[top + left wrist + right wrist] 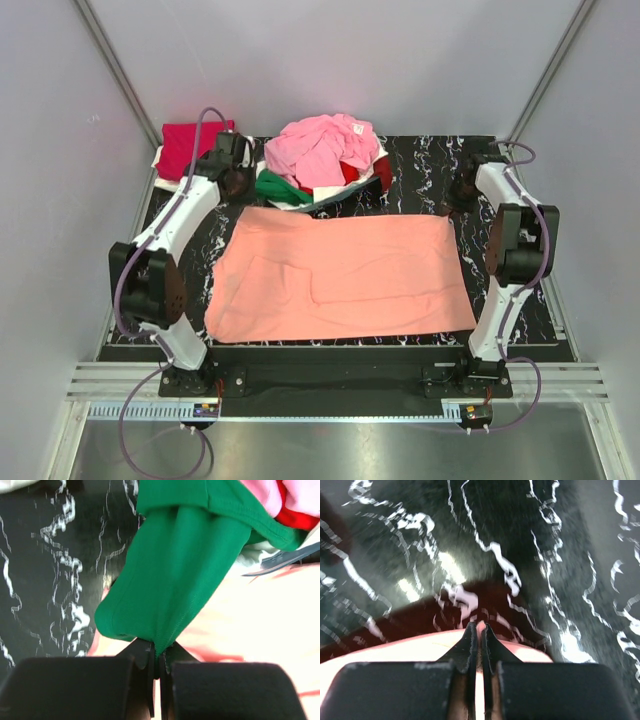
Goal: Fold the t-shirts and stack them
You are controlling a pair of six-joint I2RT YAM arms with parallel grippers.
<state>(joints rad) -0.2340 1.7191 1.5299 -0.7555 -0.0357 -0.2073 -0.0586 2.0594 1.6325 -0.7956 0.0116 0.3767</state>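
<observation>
The salmon-orange t-shirt [340,275] lies spread flat on the black marble mat [520,300]. My left gripper [240,180] is at its far left corner beside the pile. In the left wrist view it [159,652] is shut on a fold of the green t-shirt [185,570], with salmon cloth [270,630] underneath. My right gripper [460,195] is at the shirt's far right corner. In the right wrist view it [480,630] is shut on the salmon edge [395,650].
A loose pile sits at the back centre: the light pink shirt [320,145] on top, with green [280,187], red [352,172] and white [330,192] below. A folded crimson-magenta shirt [190,148] lies back left. Grey walls enclose the mat.
</observation>
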